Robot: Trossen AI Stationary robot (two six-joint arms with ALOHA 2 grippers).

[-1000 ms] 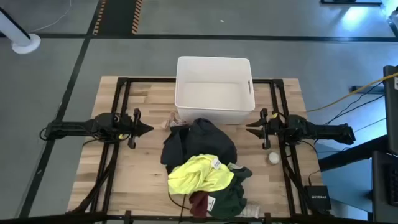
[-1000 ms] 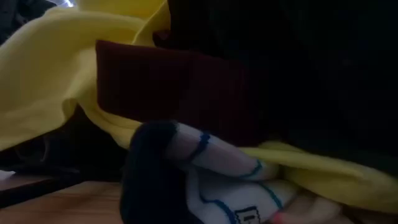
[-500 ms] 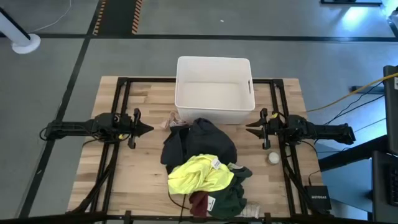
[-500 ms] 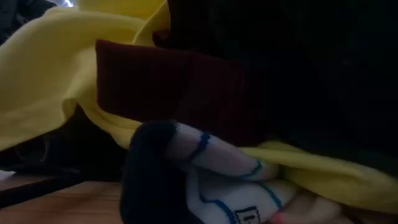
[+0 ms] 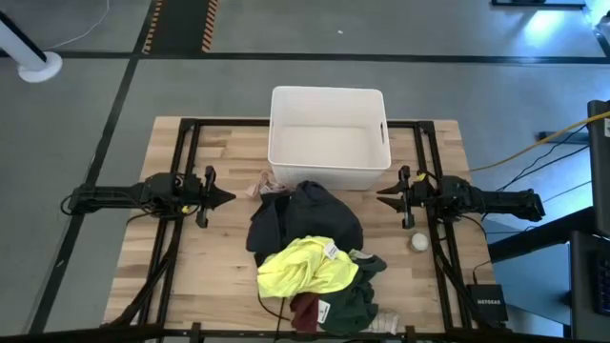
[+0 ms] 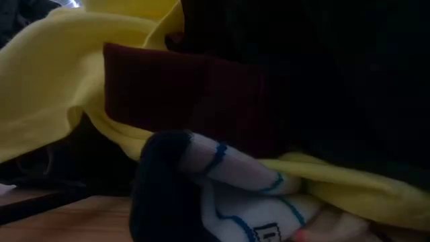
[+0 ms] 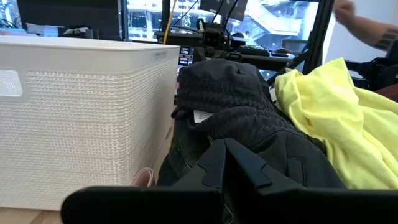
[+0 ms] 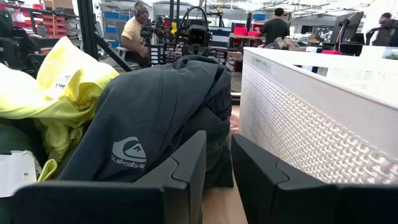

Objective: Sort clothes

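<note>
The clothes lie in a pile at the table's middle and near edge. A charcoal garment lies on the far side, next to the bin. A neon yellow one rests on it. A dark green one with a white label and a small maroon one lie at the near edge. The low view is filled by yellow cloth, maroon cloth and a white blue-striped piece. My left gripper hovers shut left of the pile. My right gripper hovers right of it, open, with nothing between its fingers.
A white plastic bin stands at the table's far middle, its wall close to both grippers. A small white ball lies by the right arm. Black frame rails run along both table sides. People stand in the room beyond.
</note>
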